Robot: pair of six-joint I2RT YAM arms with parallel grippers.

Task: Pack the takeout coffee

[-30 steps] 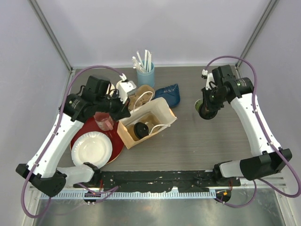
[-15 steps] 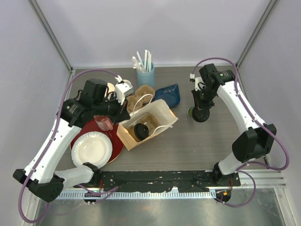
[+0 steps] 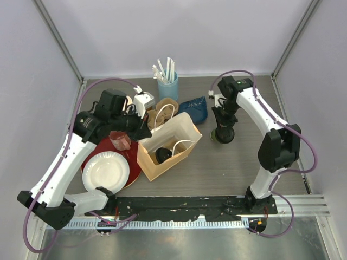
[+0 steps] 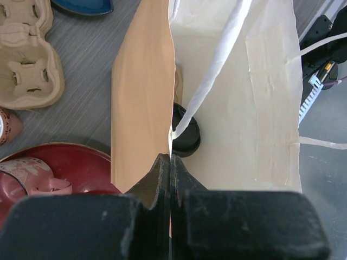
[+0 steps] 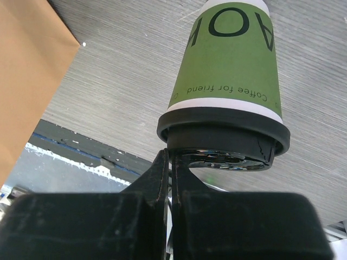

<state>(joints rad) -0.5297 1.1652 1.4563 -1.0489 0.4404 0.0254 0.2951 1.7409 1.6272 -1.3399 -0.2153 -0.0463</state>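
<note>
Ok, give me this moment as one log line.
left gripper: shut on paper bag wall | right gripper: shut on green cup lid rim | black-lidded cup: inside paper bag

The top camera is looking steeply down from above and behind the arm bases, taking in the whole table [image 3: 233,162]. The left wrist camera is peering closely into the paper bag [image 4: 260,108]; the right wrist camera is hugging the green cup [image 5: 230,65], facing the tabletop. Both things are also showing overhead.
</note>
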